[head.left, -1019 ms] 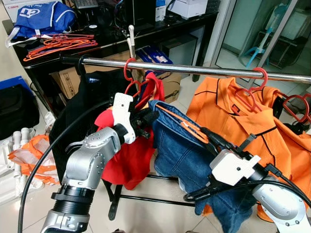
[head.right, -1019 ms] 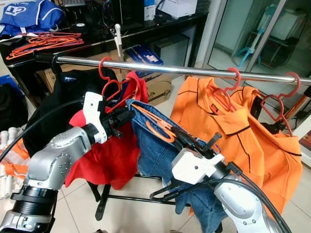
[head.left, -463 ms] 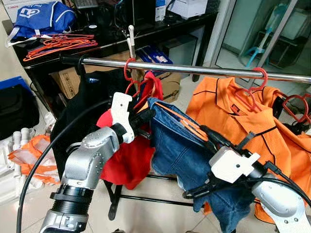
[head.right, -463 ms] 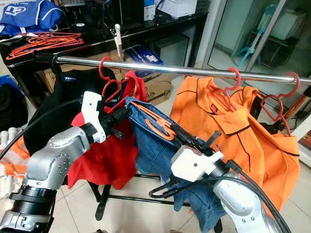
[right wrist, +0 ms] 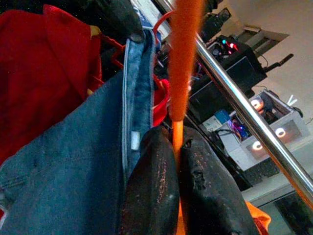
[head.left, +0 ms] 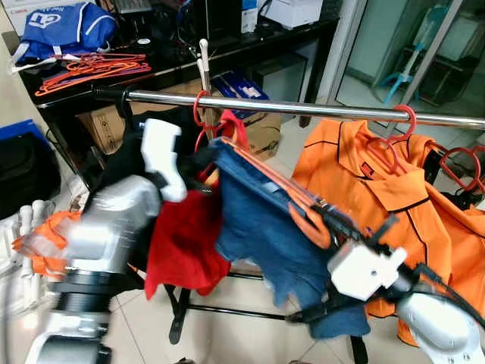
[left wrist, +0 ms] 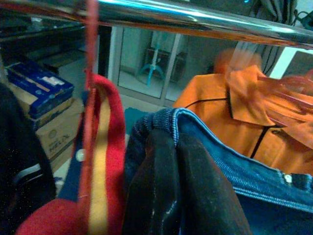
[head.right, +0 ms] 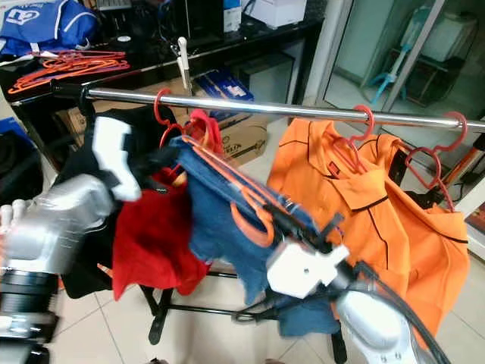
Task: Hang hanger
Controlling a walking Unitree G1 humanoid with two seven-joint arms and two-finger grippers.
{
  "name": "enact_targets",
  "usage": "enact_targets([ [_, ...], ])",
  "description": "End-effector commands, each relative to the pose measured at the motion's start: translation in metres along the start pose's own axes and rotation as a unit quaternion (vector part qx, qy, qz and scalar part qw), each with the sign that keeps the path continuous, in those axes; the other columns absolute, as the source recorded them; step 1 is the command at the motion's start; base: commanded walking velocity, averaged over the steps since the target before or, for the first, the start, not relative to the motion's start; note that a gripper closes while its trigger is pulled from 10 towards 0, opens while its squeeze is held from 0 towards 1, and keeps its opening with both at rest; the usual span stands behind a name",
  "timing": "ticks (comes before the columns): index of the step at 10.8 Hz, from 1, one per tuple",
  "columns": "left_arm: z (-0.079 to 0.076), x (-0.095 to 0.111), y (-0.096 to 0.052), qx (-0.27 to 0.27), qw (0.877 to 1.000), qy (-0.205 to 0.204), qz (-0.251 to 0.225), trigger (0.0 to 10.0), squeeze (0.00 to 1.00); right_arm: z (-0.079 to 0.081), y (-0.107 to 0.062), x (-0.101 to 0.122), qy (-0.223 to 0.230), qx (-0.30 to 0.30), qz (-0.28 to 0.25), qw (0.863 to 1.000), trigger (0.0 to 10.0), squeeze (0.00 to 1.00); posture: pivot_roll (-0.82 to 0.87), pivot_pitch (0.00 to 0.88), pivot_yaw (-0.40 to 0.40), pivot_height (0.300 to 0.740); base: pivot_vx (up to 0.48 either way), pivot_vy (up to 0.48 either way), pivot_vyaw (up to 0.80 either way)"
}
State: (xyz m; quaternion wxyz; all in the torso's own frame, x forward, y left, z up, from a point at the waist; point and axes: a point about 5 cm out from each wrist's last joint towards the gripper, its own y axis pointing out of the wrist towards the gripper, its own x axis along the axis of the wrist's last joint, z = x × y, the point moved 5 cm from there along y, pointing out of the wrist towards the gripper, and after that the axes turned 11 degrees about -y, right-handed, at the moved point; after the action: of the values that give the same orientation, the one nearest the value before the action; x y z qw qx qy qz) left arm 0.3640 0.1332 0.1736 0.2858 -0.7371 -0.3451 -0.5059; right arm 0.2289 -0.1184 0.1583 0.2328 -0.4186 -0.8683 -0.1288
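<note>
Chrome rail point(head.left: 318, 110) runs across the scene at chest height, in front of a black desk point(head.left: 227, 53).

Orange shirt point(head.left: 394, 189) hangs at the right end of the rail on a red hanger point(head.left: 398, 133). Black garment point(head.left: 125, 152) and red garment point(head.left: 186, 243) hang at the left end, the red one off a red hook point(head.left: 198, 106) over the rail.

Denim garment point(head.left: 265, 235) sits between the red and orange ones, below the rail, carried on an orange hanger point(head.left: 292, 205). The hanger is tilted, its high end near the red hook, low end down at the right gripper. Its hook is not on the rail.

Left arm point(head.left: 106, 235) is motion-blurred. Left gripper point(left wrist: 181, 196) has both fingers pinched together on the denim waistband just under the rail, per the left wrist view; red garment's collar touches it on one side.

Right gripper point(right wrist: 178, 181) is clamped tight on the orange hanger's bar, fingers nearly touching with the bar between them; the denim edge lies right beside the bar. In the head views the white wrist housing point(head.left: 364, 269) sits low, in front of the orange shirt.

Blue bag point(head.left: 64, 26) and a loose pile of orange hangers point(head.left: 91, 68) lie on the desk behind. Cardboard boxes point(head.left: 261, 133) sit under it.
</note>
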Motion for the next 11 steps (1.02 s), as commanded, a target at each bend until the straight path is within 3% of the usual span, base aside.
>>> enact_targets([
  [1, 0.012, 0.033, -0.006, 0.023, 0.999, 0.018, -0.043, 0.0, 0.00, 0.002, -0.005, -0.004, 0.001, 0.005, 0.005, 1.000, 0.0, 0.00, -0.09, 0.000, 0.029, 0.740, 0.000, 0.000, 0.00],
  [3, 0.028, 0.037, -0.004, 0.055, 0.997, 0.005, -0.052, 0.0, 0.00, 0.002, -0.007, -0.001, 0.041, -0.008, -0.008, 0.999, 0.0, 0.00, -0.09, 0.000, 0.030, 0.740, 0.000, 0.000, 0.00],
  [4, 0.019, 0.021, 0.003, 0.044, 0.998, -0.011, -0.033, 0.0, 0.00, -0.023, -0.008, 0.004, 0.080, -0.088, -0.017, 0.993, 0.0, 0.00, -0.10, 0.000, 0.041, 0.740, 0.000, 0.000, 0.00],
  [5, -0.002, 0.007, 0.006, 0.005, 0.999, -0.032, -0.021, 0.0, 0.00, -0.054, -0.008, 0.009, 0.128, -0.176, -0.023, 0.976, 0.0, 0.00, -0.10, 0.000, 0.048, 0.740, 0.000, 0.000, 0.00],
  [6, -0.037, -0.010, 0.005, -0.074, 0.996, -0.048, 0.003, 0.0, 0.00, -0.082, -0.005, 0.014, 0.190, -0.247, -0.039, 0.950, 0.0, 0.00, -0.10, 0.000, 0.051, 0.740, 0.000, 0.000, 0.00],
  [8, -0.088, -0.035, 0.005, -0.170, 0.982, -0.071, 0.033, 0.0, 0.00, -0.107, 0.010, 0.019, 0.336, -0.324, -0.085, 0.881, 0.0, 0.00, -0.10, 0.000, 0.042, 0.740, 0.000, 0.000, 0.00],
  [9, -0.099, -0.039, 0.006, -0.185, 0.980, -0.071, 0.036, 0.0, 0.00, -0.113, 0.016, 0.022, 0.388, -0.334, -0.104, 0.852, 0.0, 0.00, -0.10, 0.000, 0.042, 0.740, 0.000, 0.000, 0.00],
  [10, -0.105, -0.044, 0.005, -0.189, 0.979, -0.061, 0.041, 0.0, 0.00, -0.121, 0.021, 0.025, 0.455, -0.350, -0.128, 0.809, 0.0, 0.00, -0.10, 0.000, 0.043, 0.740, 0.000, 0.000, 0.00],
  [11, -0.104, -0.038, 0.005, -0.175, 0.982, -0.063, 0.023, 0.0, 0.00, -0.116, 0.025, 0.027, 0.475, -0.324, -0.128, 0.808, 0.0, 0.00, -0.10, 0.000, 0.042, 0.740, 0.000, 0.000, 0.00],
])
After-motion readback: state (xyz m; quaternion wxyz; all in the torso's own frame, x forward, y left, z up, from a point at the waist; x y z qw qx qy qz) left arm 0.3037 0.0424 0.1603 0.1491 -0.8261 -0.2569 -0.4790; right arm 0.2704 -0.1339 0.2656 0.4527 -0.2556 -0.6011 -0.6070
